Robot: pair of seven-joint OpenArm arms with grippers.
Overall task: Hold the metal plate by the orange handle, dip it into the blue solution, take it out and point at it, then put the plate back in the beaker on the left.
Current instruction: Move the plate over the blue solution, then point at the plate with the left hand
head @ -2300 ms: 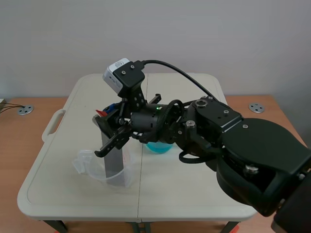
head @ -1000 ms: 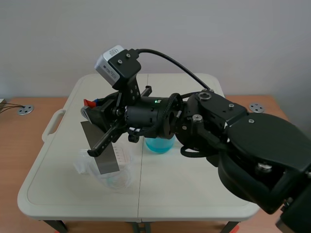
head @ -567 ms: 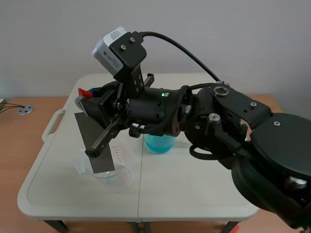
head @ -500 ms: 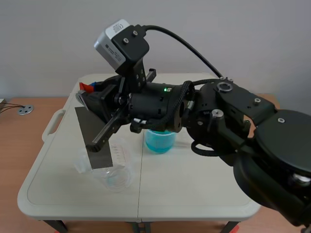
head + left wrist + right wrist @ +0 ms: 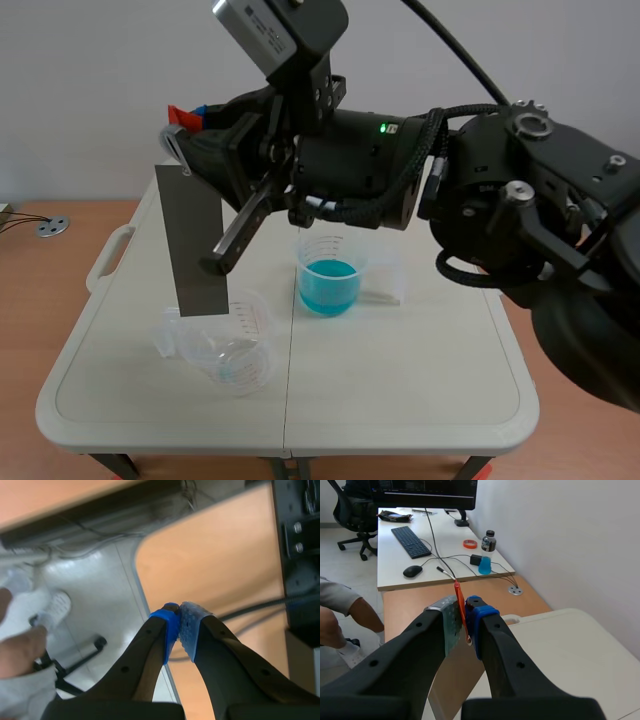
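Okay, left tool (image 5: pixel 179 626): blue dotted pads pressed together with nothing between them, out over the edge of a wooden desk (image 5: pixel 220 570) with pale floor (image 5: pixel 95 595) below. In the scene view the metal plate (image 5: pixel 195 240) hangs upright at the left of the white worktop (image 5: pixel 400 390), just at the rim of the clear beaker (image 5: pixel 236 350). The plate's lower edge sits about level with that beaker's rim; cannot tell if it is fully clear of it. The orange handle (image 5: pixel 181 113) at the plate's top is clamped in the right tool (image 5: pixel 192 128). The right wrist view shows it as a thin orange strip between the two pads, so the right tool is closed on the handle. Right of the clear beaker, near the worktop's middle, stands the second beaker (image 5: pixel 330 282), about half full of blue solution (image 5: pixel 329 272) and well apart from the plate. The right arm (image 5: pixel 520 200) comes in from the right, raised across the top of the scene.
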